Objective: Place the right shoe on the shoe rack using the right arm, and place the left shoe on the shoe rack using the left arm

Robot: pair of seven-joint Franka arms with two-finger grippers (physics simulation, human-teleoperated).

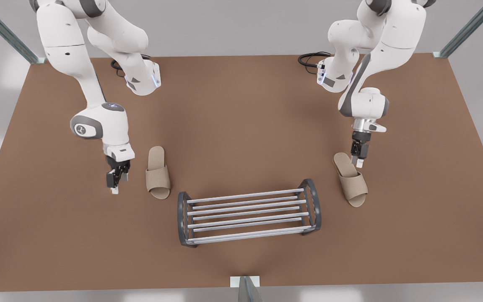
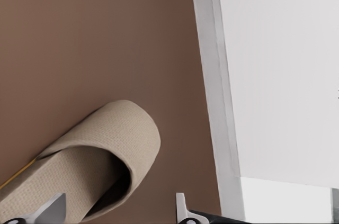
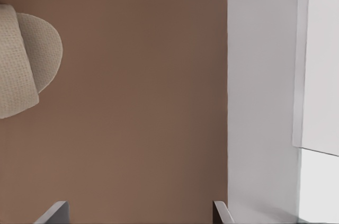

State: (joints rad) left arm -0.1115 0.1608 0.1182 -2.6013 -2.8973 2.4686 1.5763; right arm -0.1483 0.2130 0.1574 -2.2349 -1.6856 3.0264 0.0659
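1. The shoe rack (image 1: 247, 207) stands on the brown worktop (image 1: 241, 105), in the middle, near the front edge.
2. The right shoe (image 1: 158, 172), a tan slipper, lies flat at the front view's left of the rack.
3. The right gripper (image 1: 115, 186) hangs just beside that slipper, not touching, with its fingers wide apart.
4. The left shoe (image 1: 350, 179) lies at the front view's right of the rack.
5. The left gripper (image 1: 358, 161) is over its heel end, fingers apart, holding nothing.
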